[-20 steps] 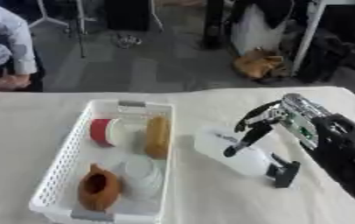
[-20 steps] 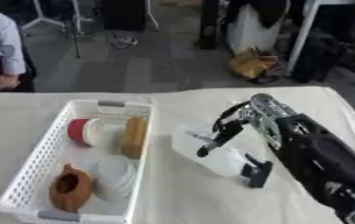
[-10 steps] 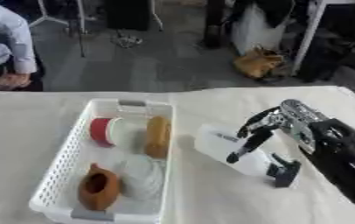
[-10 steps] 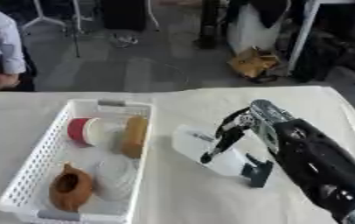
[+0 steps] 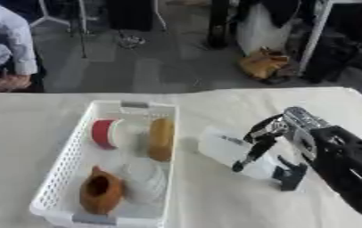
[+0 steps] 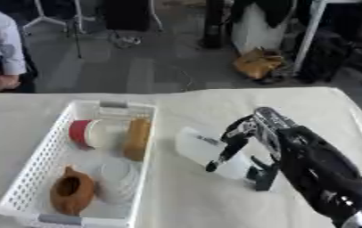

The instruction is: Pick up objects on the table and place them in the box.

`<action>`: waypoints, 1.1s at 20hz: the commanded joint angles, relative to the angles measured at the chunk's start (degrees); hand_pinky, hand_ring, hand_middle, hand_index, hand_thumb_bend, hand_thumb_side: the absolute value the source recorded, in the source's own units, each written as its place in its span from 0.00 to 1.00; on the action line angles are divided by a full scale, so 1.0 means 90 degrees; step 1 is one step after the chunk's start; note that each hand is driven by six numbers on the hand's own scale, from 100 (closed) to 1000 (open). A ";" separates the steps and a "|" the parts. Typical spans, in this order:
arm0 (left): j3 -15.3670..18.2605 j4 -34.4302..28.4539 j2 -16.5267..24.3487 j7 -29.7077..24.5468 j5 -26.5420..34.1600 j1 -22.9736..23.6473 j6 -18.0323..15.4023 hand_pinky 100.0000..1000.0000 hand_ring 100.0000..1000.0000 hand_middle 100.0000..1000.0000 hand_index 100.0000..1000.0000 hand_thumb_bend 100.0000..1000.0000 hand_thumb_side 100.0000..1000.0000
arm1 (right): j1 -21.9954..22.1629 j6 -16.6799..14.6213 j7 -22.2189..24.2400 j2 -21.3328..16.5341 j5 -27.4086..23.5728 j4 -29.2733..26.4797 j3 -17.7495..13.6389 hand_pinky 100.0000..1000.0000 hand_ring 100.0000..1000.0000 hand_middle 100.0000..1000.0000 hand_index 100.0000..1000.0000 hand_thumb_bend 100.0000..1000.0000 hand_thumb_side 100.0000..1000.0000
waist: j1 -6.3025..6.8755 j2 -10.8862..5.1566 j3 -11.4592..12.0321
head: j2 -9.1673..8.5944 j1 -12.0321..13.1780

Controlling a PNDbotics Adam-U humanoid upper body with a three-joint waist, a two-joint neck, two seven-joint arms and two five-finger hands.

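A white spray bottle lies on the cloth-covered table just right of the white basket. My right hand reaches in from the right and hovers over the bottle's right end, open, with straight fingers pointing down onto it and the black spray head at its lower right end. I cannot tell whether the fingers touch it. Inside the basket lie a red-and-white roll, a tan oblong piece, a brown pot and a white round item. My left hand shows in neither view.
The table's far edge runs behind the basket, with a person's sleeve at the far left. Beyond are floor, stands and a brown bag. Bare cloth lies in front of the bottle and at the far right.
My right hand has slid down and forward over the white bottle, its fingers reaching lower across it. The basket's contents have not moved.
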 commanded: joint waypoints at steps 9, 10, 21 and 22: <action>0.0031 -0.0094 0.0078 -0.0003 0.0019 -0.0030 0.0016 0.92 0.92 0.86 0.90 0.00 1.00 | -0.0144 0.0031 -0.0177 -0.0062 0.0066 0.0026 -0.0067 0.87 0.92 0.59 0.77 0.43 0.76 | 0.0018 -0.0095 -0.0019 | 0.0005 -0.0005; 0.0031 -0.0094 0.0078 -0.0003 0.0019 -0.0030 0.0018 0.92 0.92 0.86 0.90 0.00 1.00 | -0.0152 0.0020 -0.0173 -0.0062 0.0066 0.0033 -0.0070 0.86 0.91 0.60 0.77 0.43 0.75 | 0.0017 -0.0096 -0.0021 | 0.0006 -0.0004; 0.0037 -0.0094 0.0073 -0.0012 0.0033 -0.0034 0.0012 0.93 0.92 0.85 0.89 0.00 1.00 | -0.0199 -0.0106 -0.0199 -0.0056 0.0112 0.0051 -0.0060 0.21 0.49 0.58 0.68 0.35 0.72 | 0.0015 -0.0097 -0.0032 | 0.0000 -0.0001; 0.0039 -0.0094 0.0074 -0.0010 0.0034 -0.0036 0.0012 0.93 0.92 0.85 0.89 0.00 1.00 | -0.0201 -0.0116 -0.0217 -0.0055 0.0110 0.0052 -0.0063 0.12 0.45 0.57 0.67 0.33 0.72 | 0.0016 -0.0098 -0.0032 | 0.0002 0.0002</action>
